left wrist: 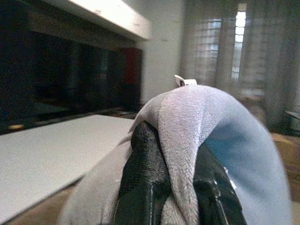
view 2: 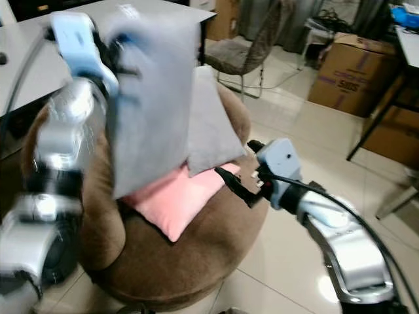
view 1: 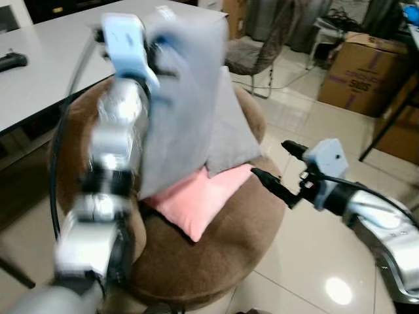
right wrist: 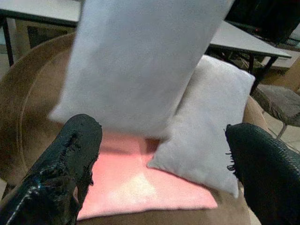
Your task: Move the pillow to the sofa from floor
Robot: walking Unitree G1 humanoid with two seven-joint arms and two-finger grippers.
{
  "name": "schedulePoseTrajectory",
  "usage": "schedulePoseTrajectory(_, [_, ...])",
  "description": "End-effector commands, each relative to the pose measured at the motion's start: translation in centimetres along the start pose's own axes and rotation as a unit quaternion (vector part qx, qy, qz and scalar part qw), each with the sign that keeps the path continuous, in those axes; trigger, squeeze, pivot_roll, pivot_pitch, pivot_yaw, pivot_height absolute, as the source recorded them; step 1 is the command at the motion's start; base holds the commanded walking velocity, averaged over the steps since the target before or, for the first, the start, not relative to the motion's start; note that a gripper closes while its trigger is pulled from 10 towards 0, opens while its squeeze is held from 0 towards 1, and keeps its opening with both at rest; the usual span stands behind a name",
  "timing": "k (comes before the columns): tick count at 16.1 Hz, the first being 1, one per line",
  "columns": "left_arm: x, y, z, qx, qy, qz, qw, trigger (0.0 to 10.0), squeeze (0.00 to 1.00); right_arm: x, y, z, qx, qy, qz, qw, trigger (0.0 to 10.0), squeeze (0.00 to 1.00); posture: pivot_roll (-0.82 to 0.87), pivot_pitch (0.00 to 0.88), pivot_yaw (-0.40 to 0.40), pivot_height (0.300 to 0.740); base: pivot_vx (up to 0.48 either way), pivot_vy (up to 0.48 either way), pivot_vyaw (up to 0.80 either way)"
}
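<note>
Left claw clamped on a fold at the top edge of the grey pillow, black fingers pressed against the fabric from both sides. Pillow raised clear of the floor, hanging down from the claw over the round brown sofa, blurred in the head views. Lower edge of the held pillow reaching down to the cushions already on the seat; contact cannot be told.

On the seat, at about 12 o'clock, a second grey pillow leaning against the backrest. Below it, toward 6 o'clock, a pink pillow lying flat, its upper part tucked under the grey ones.

Right claw at 3 o'clock of the sofa, just off the seat's edge, fingers spread wide apart, holding nothing, pointed toward the pillows.

White worktop at 10 o'clock behind the sofa. Cardboard boxes at 2 o'clock on the tiled floor, a woven chair near 1 o'clock.
</note>
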State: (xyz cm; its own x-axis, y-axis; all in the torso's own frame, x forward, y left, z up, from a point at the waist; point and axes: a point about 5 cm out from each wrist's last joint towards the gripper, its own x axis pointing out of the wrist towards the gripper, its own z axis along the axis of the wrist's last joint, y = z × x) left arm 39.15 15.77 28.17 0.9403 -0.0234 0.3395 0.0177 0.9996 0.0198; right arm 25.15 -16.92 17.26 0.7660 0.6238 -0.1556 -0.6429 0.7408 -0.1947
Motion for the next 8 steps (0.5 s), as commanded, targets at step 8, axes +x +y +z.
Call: schedulePoseTrajectory(8, [-7.1, 8.1, -14.2, 0.001, 0.303, 0.203, 0.931, 10.0, 0.00, 0.0, 0.6, 0.3, 0.011, 0.017, 0.052, 0.998, 10.0, 0.00, 0.03, 0.000, -0.006, 0.740, 0.000, 0.000, 0.00])
